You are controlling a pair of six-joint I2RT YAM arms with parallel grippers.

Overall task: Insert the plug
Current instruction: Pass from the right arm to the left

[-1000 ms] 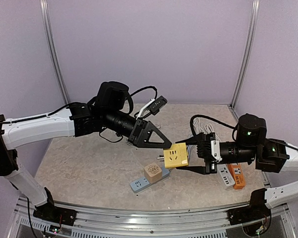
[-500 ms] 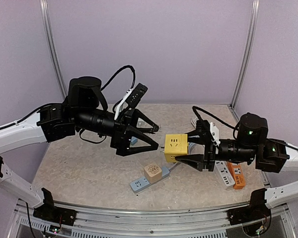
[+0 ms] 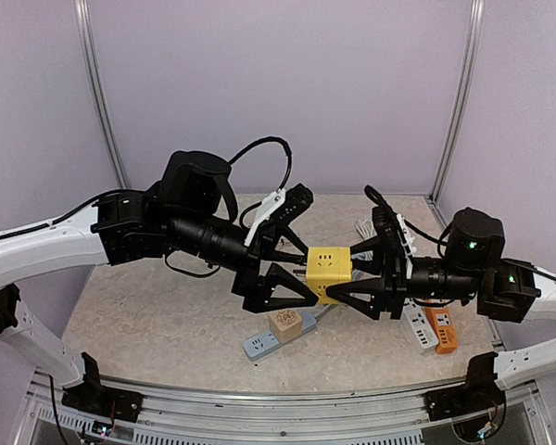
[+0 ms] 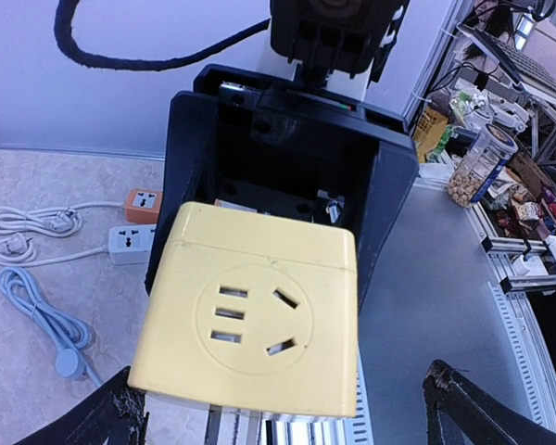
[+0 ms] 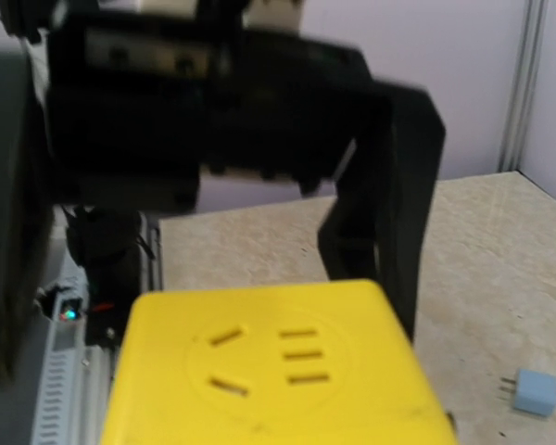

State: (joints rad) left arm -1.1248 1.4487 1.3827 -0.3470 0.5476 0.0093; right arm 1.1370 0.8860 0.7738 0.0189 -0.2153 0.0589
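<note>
In the top view, the left arm (image 3: 74,236) is reaching toward 3 o'clock with the left gripper (image 3: 306,281) gaping wide, while the right arm (image 3: 528,297) is stretching toward 9 o'clock, the right gripper (image 3: 345,275) clamping the yellow socket cube (image 3: 329,269) between its fingers.

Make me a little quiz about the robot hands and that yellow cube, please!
1. True or false: the yellow socket cube rests on the table.
2. Which hand grips the cube?
3. The left hand is: A) shut tight, B) wide open beside the cube, C) holding a cable.

Key: 1 false, it is up in the air. 2 the right hand. 3 B.
</note>
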